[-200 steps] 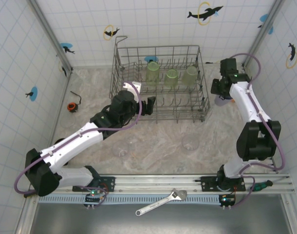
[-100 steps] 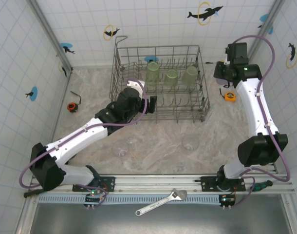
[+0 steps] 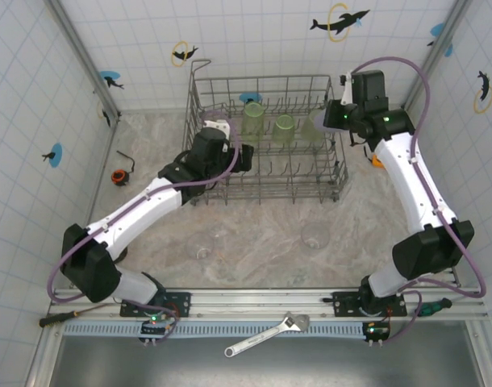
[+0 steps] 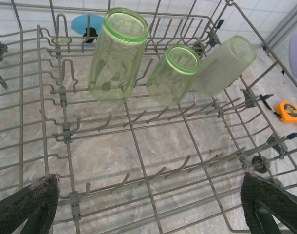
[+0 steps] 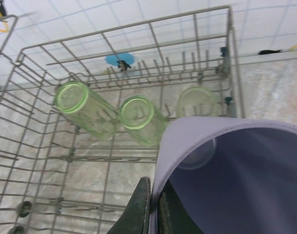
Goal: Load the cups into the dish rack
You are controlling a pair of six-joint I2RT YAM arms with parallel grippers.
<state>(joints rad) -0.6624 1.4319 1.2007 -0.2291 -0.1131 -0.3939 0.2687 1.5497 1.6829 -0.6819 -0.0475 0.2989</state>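
Dish rack: sat on the surface near the far wall, betw. your two arms.
L gripper: yours was spread wide, empty, over rack's near-left rows.
R gripper: you had it pinched on the lavender cup wall, at rack's far-right corner.
Green cups: three, tilted on tines along far row, inside rack.
Clear cups: two on the surface in front of rack, well apart.
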